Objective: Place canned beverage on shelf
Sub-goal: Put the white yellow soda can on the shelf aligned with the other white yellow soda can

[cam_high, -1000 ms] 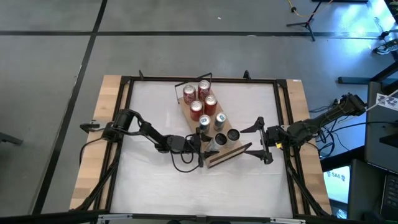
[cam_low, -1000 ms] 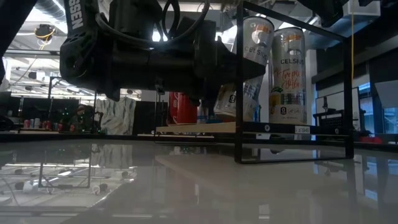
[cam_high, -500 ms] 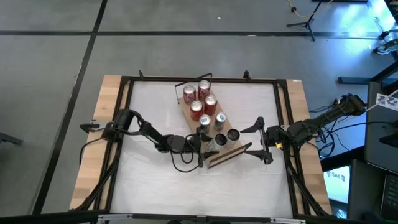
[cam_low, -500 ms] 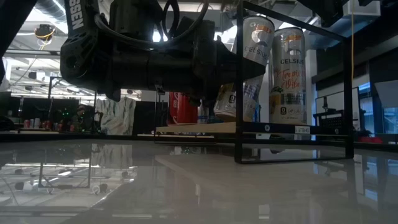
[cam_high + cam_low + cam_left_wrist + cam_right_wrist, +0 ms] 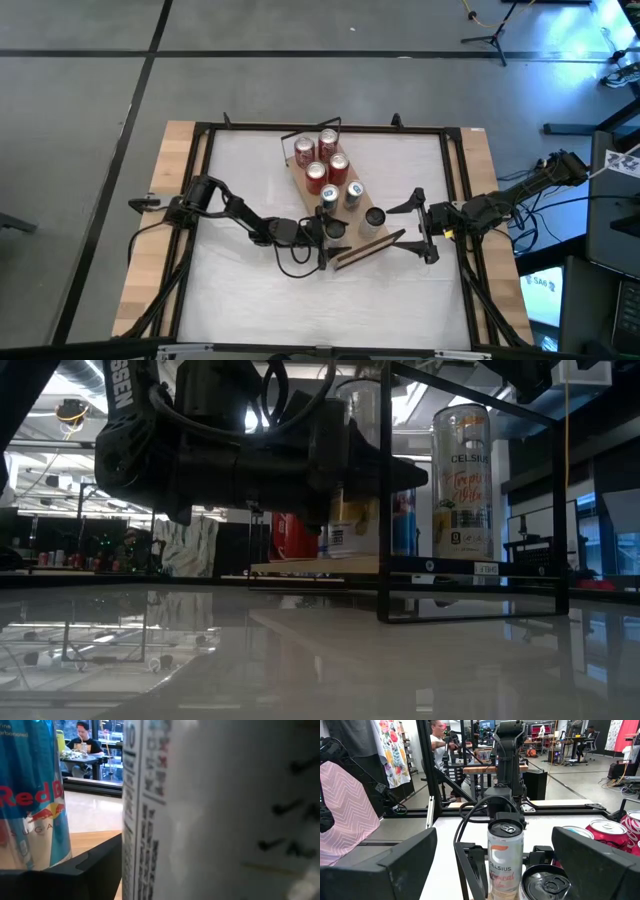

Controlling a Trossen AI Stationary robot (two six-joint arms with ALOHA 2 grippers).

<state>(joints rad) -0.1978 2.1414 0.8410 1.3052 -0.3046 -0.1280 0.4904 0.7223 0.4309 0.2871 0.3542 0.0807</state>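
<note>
Seen from above, a long rectangular light-wood shelf (image 5: 335,205) with thin black wire rails at its ends, lying diagonally on the white tabletop (image 5: 240,290). At its far end, a cluster of four red cans (image 5: 320,158); toward the near end, two blue-and-silver slim cans (image 5: 354,193) and a tall white slim can with an orange logo (image 5: 374,217), all upright. Left gripper (image 5: 333,229) reaching in from the left side to the shelf's near end, open around a tall pale slim can with printed label text (image 5: 331,212) that stands upright on the wood, just beside the blue-and-silver cans and near the white can. From table height, the same can (image 5: 352,510) upright between the dark fingers, inside the black wire rail (image 5: 385,510), with the white can (image 5: 461,485) apart to its side. In the left wrist view, the same can's label (image 5: 200,810) filling most of the view. Right gripper (image 5: 415,228) just off the shelf's near corner on the right, fingers spread wide, holding nothing and touching no can.
</note>
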